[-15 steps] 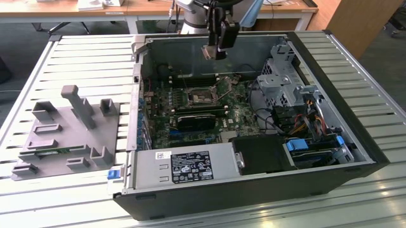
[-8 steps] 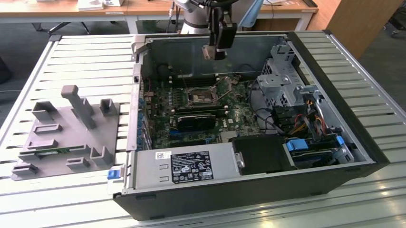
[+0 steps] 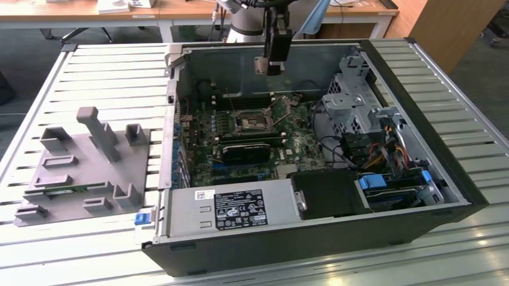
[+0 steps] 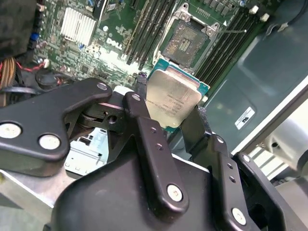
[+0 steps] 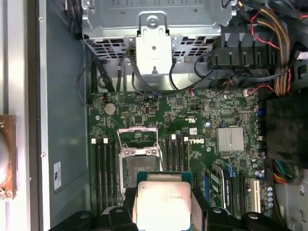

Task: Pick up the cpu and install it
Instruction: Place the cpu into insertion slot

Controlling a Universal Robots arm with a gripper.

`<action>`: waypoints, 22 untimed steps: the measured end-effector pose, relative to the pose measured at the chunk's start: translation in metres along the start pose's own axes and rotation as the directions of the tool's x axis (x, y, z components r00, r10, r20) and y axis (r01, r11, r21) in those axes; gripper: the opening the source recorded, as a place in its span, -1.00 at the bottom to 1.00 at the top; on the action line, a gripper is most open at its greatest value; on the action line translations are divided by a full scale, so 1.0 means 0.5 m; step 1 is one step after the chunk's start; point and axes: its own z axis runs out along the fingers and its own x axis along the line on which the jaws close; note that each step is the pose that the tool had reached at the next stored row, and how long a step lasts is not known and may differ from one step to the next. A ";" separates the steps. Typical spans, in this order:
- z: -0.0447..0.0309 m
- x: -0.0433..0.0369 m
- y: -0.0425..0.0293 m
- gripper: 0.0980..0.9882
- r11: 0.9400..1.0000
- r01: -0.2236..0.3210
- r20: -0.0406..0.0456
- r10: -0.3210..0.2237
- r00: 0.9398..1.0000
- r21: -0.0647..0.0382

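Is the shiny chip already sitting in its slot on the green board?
No, in the second wrist view the gripper holds the cpu between its fingers, apart from the empty socket.

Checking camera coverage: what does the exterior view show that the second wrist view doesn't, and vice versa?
Exterior view: the whole open computer case on the slatted table, a grey fixture beside it at the exterior view's left. Second wrist view: the cpu clamped by its edges. Shared: the gripper, the motherboard and its open socket.
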 end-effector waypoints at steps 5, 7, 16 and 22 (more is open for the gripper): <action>0.001 0.000 0.000 -0.02 0.998 -0.058 0.002 0.058 0.998 0.000; 0.001 0.000 0.000 -0.02 0.998 -0.063 0.002 0.063 0.998 0.000; 0.001 0.000 0.000 -0.02 0.997 -0.073 0.002 0.073 0.997 0.000; 0.002 0.000 0.000 -0.02 0.996 -0.084 0.002 0.084 0.996 0.000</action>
